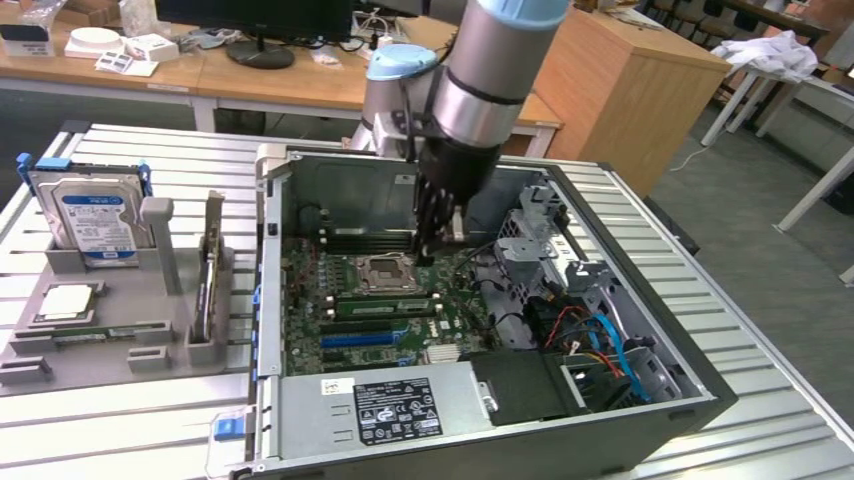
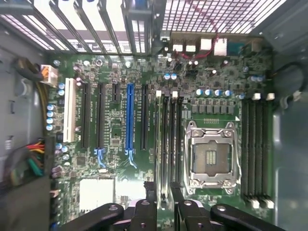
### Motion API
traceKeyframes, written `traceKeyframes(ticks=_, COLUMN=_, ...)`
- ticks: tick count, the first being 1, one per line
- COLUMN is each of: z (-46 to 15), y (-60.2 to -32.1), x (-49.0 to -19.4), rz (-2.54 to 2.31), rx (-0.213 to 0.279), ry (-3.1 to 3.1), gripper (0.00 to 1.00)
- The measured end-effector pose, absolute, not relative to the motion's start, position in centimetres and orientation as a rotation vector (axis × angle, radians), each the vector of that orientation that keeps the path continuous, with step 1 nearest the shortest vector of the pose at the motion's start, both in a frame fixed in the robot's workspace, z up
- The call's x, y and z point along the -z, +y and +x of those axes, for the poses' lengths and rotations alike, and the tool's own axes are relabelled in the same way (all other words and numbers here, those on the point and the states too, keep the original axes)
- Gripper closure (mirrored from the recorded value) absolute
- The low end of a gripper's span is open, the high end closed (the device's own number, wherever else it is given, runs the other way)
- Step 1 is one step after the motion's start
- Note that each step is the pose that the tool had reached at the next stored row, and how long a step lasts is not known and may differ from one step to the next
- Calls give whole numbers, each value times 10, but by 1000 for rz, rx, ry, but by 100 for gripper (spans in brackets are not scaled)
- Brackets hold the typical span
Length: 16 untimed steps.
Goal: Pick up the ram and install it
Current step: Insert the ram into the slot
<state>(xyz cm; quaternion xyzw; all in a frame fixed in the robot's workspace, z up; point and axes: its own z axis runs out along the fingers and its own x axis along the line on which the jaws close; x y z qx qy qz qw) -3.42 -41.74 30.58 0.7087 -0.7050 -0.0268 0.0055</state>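
A lab room with desks (image 1: pixel 174 75) lies behind. On a slatted metal table (image 1: pixel 147 160), an open computer case (image 1: pixel 350 190) lies on its side. The gripper (image 2: pixel 163 202) hangs low inside it, its fingertips (image 2: pixel 147 207) a little apart, with board showing through the gap and nothing pinched.

Take the exterior view as a clock face centred on the open processor socket (image 1: pixel 387 272). The gripper is at 1 o'clock. The ram (image 1: pixel 380 304), a green stick, stands on edge on the motherboard (image 1: pixel 307 290) at 6 o'clock, just beside the socket. Whether it is fully seated I cannot tell.

The risk, as I judge it, is a sideways drift that knocks the stick or scrapes the socket's bare contacts. Loose cables (image 1: pixel 601 340) crowd 4 o'clock, a drive cage (image 1: pixel 541 225) stands at 2 o'clock, and the power supply (image 1: pixel 387 410) lies further out at 6 o'clock. At 9 o'clock, outside the case, a grey fixture (image 1: pixel 94 370) holds a hard drive (image 1: pixel 91 215) and a processor chip (image 1: pixel 67 300).
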Motion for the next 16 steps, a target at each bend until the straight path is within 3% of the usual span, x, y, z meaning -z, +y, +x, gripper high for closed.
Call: traceKeyframes(ticks=16, z=-34, y=-417, x=-359, rz=2219, rx=83, ry=-2208, gripper=75)
